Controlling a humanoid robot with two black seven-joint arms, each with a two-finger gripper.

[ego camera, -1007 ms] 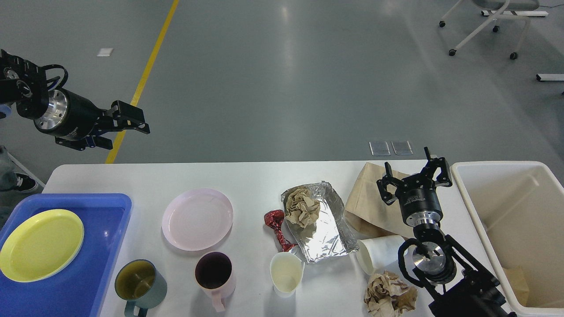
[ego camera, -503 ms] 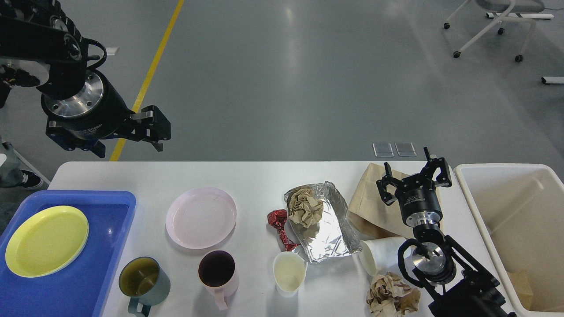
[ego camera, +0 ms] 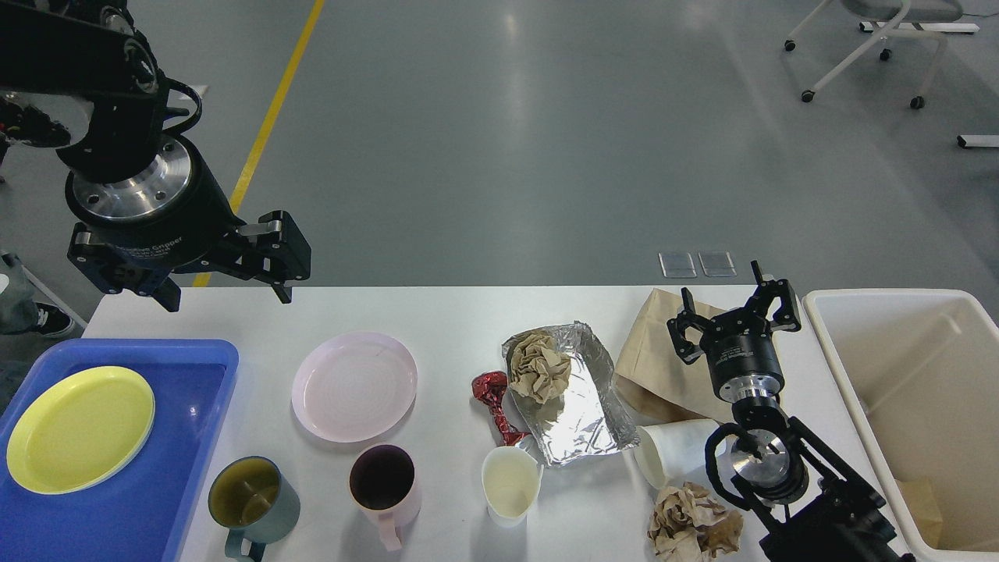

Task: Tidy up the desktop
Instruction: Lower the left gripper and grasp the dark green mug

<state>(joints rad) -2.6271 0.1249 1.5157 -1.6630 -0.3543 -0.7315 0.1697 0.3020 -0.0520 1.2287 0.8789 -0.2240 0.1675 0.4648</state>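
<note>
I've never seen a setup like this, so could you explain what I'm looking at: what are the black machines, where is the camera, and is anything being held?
This one picture comes from the robot's own head, looking down at a white desktop. The black machines are its two arms. The left gripper hangs above the table's far left edge; the right gripper is over a brown paper bag. Both are open and hold nothing. On the desktop lie a pink plate, four cups, a foil tray and crumpled paper. A blue tray carries a yellow plate; a cream bin stands at the right.
</note>
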